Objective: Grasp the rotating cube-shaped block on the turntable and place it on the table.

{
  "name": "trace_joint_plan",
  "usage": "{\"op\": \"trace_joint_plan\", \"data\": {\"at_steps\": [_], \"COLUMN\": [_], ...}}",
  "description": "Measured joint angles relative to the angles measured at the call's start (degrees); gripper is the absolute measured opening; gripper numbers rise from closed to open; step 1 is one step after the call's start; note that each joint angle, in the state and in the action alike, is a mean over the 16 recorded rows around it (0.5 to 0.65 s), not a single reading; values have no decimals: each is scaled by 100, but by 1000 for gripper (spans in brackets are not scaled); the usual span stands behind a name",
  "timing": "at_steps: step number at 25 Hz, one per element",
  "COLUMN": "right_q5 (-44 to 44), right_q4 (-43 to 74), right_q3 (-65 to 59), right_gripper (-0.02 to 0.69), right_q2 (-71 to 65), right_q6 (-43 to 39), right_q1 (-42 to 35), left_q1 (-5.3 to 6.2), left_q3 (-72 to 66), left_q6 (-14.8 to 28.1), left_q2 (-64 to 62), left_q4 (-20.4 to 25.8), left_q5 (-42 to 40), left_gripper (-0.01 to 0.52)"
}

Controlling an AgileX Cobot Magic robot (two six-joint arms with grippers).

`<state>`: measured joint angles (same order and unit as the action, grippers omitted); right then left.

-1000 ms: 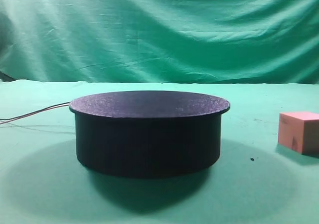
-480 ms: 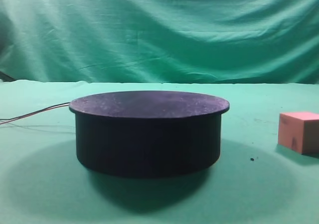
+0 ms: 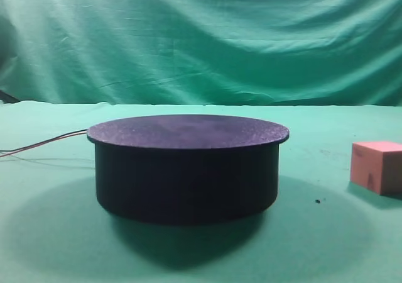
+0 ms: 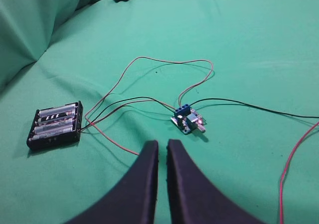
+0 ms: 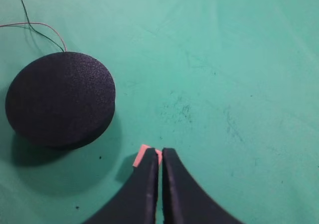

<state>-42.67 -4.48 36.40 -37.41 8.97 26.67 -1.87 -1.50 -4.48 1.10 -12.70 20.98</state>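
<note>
So the pink block (image 3: 377, 166) is off the turntable (image 3: 187, 168) and sitting flat on the green table (image 3: 50, 245), well over to the right side in the exterior high view, with a clear strip of cloth between it and the dark disc. It's upright, one face toward the camera, and its right edge is cut off by the frame. Nothing is lying on the turntable's rough flat top. A couple of thin wires (image 3: 44, 143) trail off to the left from behind it.

From the right wrist view, the right gripper (image 5: 160, 153) is up above the table with its two dark fingers pressed together, just a thin slit between them, nothing pinched. A little corner of the block (image 5: 141, 155) peeks out from behind the left finger tip, down on the cloth below. The turntable (image 5: 60, 99) is off to the upper left of that view, throwing a soft shadow.

The left gripper (image 4: 162, 145) looks the same: fingers closed up against each other, holding nothing. It hangs over a different patch of cloth where a black battery holder (image 4: 55, 125) with cells in it sits on the left, wired by red and black leads to a small blue circuit board (image 4: 186, 120) near the middle. A black wire (image 4: 259, 109) runs off to the right edge.
</note>
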Motion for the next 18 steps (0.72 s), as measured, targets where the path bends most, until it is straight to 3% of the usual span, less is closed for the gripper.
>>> {"op": "trace_joint_plan", "data": {"at_steps": [11, 18], "right_q5": [1918, 2605], "right_q4": [-477, -563], "right_q3": [-2120, -3371], "right_gripper": [0, 0], "right_q2": [2271, 3439], "right_q6": [601, 602], "right_q1": [-1553, -2010], "left_q1": [0, 0], "left_q3": [0, 0], "left_q6": [0, 0], "left_q2": [0, 0], "left_q4": [0, 0], "left_q5": [0, 0], "left_gripper": [0, 0]}}
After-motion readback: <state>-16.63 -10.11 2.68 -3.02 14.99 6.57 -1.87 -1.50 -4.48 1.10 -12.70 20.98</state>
